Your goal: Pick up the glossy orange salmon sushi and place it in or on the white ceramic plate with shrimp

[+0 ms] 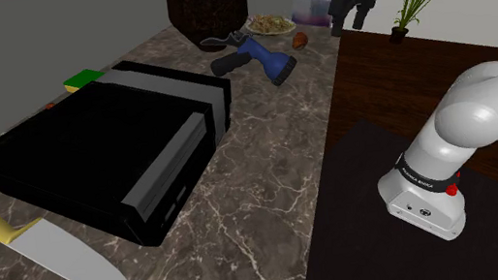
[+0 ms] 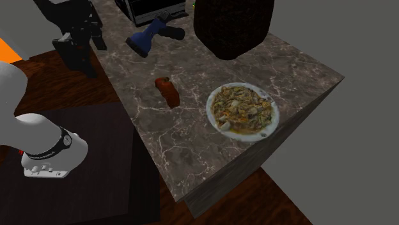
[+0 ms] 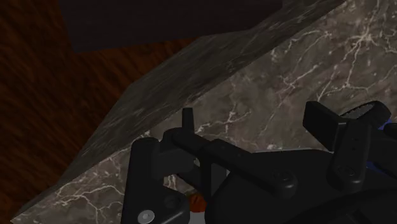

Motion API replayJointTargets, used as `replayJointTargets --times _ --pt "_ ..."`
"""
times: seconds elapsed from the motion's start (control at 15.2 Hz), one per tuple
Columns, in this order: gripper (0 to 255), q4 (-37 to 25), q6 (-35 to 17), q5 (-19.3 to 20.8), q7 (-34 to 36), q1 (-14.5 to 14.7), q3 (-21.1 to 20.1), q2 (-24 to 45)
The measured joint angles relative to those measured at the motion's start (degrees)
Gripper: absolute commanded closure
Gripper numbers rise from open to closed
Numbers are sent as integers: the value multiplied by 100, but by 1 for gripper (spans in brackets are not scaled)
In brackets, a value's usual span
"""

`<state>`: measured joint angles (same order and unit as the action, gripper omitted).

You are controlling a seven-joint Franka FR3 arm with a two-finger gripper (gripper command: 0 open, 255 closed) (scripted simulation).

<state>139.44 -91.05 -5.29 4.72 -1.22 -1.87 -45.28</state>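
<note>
Salmon sushi (image 2: 168, 91), reddish-orange and glossy, lay on the marble countertop (image 2: 192, 156), just beside the white plate (image 2: 254, 135) but not touching it. The plate carried a heap of mixed food. Blue power drill (image 2: 152, 32) lay further along the counter, with the sushi between it and the plate. A dark rounded vessel (image 2: 233, 25) stood near the plate, toward the second exterior view's top. Gripper (image 1: 351, 26) hung raised above the sushi, its fingers standing apart and holding nothing. In the shoulder view, a black box-shaped appliance (image 1: 111, 146) and a yellow-handled knife (image 1: 66, 254) occupied the counter's near end.
</note>
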Motion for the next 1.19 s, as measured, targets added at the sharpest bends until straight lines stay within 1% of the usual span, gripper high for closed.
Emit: replayJointTargets --times 0.07,0.2,0.46,0.66,0.92,0.99,1.19 --pt "0 0 0 0 0 0 0 0" --pt "0 -119 -164 -39 397 -135 -146 298" --pt "0 -625 -475 -68 1722 -564 -546 1178" --pt "0 -1023 -713 -2 2783 -891 -796 1891" --pt "0 -1740 -797 215 4174 -1308 -974 2823" --pt "0 -1829 -825 250 4384 -1356 -992 2962" --pt "0 -1749 -1003 284 4560 -1400 -1001 3078"
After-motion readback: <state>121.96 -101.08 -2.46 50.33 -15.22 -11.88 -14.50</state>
